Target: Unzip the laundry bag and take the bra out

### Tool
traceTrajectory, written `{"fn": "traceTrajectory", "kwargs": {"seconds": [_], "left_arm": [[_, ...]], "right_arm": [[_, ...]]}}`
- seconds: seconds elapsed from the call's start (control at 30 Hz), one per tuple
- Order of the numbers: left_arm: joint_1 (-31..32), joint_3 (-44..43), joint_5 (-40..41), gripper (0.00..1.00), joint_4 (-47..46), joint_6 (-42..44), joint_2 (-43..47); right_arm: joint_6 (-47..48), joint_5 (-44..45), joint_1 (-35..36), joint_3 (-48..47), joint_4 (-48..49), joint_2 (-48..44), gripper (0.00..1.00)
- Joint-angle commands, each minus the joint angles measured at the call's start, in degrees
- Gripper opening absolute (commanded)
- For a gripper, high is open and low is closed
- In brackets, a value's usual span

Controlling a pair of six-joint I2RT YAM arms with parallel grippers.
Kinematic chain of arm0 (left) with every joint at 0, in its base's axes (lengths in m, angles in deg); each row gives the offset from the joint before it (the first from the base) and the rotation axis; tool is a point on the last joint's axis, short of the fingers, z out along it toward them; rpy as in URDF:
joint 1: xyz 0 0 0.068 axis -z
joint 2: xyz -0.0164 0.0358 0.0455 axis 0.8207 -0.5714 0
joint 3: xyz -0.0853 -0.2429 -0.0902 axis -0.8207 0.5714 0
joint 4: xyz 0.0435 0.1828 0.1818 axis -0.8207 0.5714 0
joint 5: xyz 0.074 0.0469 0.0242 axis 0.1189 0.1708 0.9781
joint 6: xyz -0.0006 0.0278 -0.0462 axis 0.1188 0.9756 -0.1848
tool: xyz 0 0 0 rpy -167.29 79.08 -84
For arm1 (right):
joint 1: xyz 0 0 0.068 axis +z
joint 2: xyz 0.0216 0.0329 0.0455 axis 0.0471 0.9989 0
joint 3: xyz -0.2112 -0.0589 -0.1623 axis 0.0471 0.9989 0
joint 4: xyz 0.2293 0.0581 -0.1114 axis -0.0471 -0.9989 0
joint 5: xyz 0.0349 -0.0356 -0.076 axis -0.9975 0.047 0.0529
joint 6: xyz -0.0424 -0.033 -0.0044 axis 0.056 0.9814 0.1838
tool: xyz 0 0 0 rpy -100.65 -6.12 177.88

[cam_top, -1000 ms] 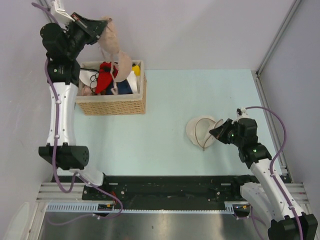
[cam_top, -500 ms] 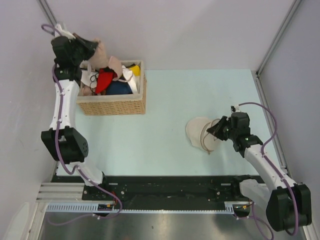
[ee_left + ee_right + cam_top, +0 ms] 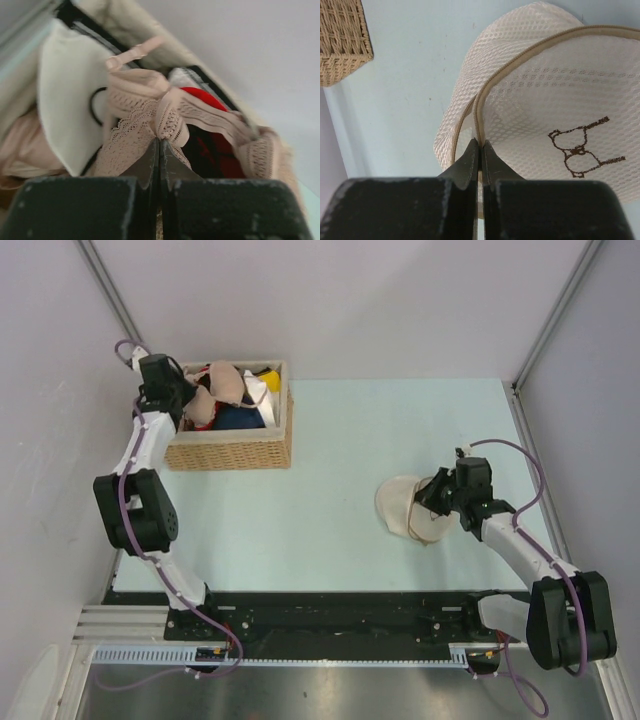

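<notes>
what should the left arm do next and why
Probably open the left gripper and let go: its jaws are shut on the beige lace bra, which already rests among other garments in the wicker basket. The right gripper pinches the laundry bag at its rim.

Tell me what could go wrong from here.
1. The left jaws are shut on a lace bra that lies over the red bra in the basket. Lifting could snag the other garments and drag them out.
2. The right jaws pinch the rim of the laundry bag. Nothing else holds the bag, so pulling may just slide it across the table.
</notes>
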Motion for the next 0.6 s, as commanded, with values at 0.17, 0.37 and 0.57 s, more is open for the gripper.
{"fn": "traceTrajectory", "kwargs": {"seconds": [0.17, 0.37, 0.57], "left_arm": [[0.7, 0.8, 13.0, 0.0, 0.7, 3.8, -4.5], [1.3, 0.6, 10.4, 0.22, 0.8, 5.3, 3.7], [3.9, -2.1, 11.6, 0.68, 3.6, 10.8, 12.1]], "right_arm": [[1.0, -0.6, -0.3, -2.3, 2.6, -0.2, 0.0], [1.5, 0.8, -0.4, -2.4, -0.6, -5.2, 0.0], [2.3, 2.1, -0.4, -4.1, -6.1, -12.2, 0.04]]}}
